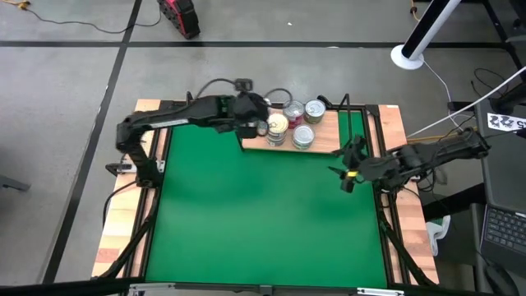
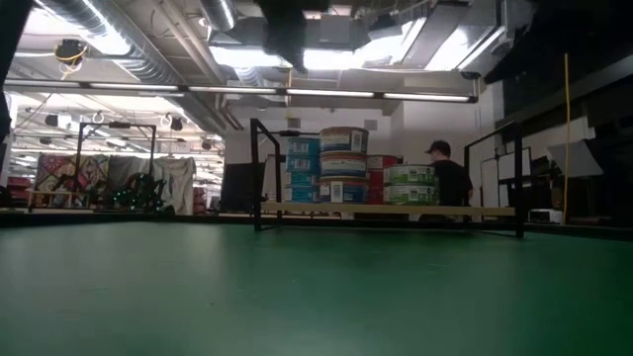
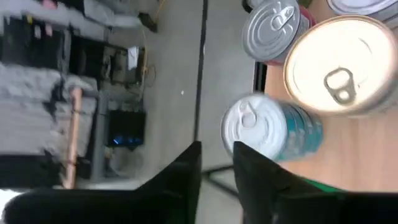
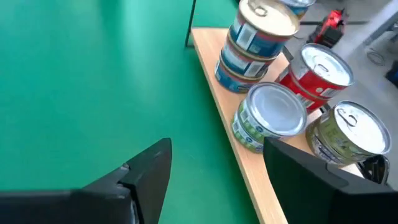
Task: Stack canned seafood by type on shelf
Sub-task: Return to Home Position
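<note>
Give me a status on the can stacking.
Done: the tins stand in stacks on the shelf; none shows on the green mat. In hand: nothing; the left hand hovers empty by the stacks, the right hand open over the mat's right edge. Left, probably: withdraw both hands.

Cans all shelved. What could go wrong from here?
Left end effector hangs close over the teal can stack, beside the taller yellow-blue can stack; a sideways retreat could topple either.
Green can stack sits near the shelf front edge; a knock could tip it off.
Right end effector waits over the mat.
</note>
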Robot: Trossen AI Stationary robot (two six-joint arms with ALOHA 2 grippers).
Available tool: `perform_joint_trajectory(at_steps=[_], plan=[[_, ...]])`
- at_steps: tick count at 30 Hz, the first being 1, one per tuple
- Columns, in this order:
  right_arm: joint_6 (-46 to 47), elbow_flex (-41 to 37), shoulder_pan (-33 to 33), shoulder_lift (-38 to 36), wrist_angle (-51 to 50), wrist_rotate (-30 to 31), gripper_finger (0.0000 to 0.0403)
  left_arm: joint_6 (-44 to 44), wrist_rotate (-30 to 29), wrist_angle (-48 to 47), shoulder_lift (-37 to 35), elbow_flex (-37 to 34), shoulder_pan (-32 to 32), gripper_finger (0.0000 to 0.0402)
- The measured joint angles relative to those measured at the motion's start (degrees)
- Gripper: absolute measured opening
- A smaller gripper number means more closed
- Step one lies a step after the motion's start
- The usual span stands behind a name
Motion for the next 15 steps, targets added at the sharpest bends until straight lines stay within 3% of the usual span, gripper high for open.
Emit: perform_joint_trajectory(at_steps=[5, 9, 11, 15], plan=[[0.01, 0.04, 0.02, -9.29, -2.96, -3.00, 0.0253, -17.07, 2.10, -11.83, -8.28, 0.01, -0.60, 0.0037], [-0.06, -1.03, 0.00, -15.61, -0.45, -5.11, 0.0253, -33.46, 14.15, -18.66, -16.71, -2.74, -0.55, 0.0005], [-1.05, -3.25, 0.00, -18.23, 2.15, -5.50, 0.0253, -38.15, 18.27, -17.58, -21.13, -6.79, -1.51, 0.0004], [-2.75, -10.18, 0.00, -22.91, 11.05, -7.62, 0.0253, -40.92, 19.28, -5.90, -30.35, -20.34, -6.48, 0.0011]])
